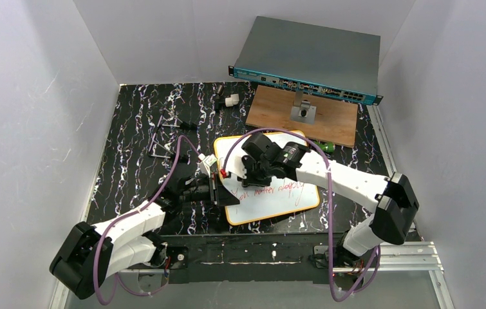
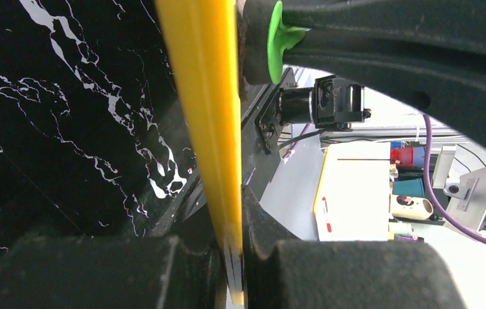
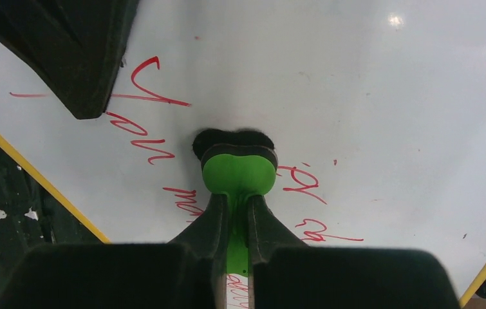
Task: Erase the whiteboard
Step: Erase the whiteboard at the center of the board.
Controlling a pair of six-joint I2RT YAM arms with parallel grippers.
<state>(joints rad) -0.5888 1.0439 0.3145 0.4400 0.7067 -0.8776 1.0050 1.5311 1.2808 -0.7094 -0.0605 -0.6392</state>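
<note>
The whiteboard [image 1: 262,207], with red writing on it, lies near the middle of the black marbled surface [image 1: 130,148]. My left fingers [image 2: 182,264] are pinching its yellow rim on the left side. My right fingers [image 3: 211,222] are pinching a green eraser [image 3: 237,174], and its black pad touches the board.

Clamped at bottom centre in the left gripper [image 2: 230,254]: the whiteboard [image 2: 203,96], seen edge-on as a yellow strip running up to the top edge. Left of it, black marbled table [image 2: 66,129]. Upper right, a green eraser [image 2: 280,40] on a black holder [image 2: 388,58], just beside the strip. Far right, blurred clutter and a purple cable [image 2: 449,219].
</note>
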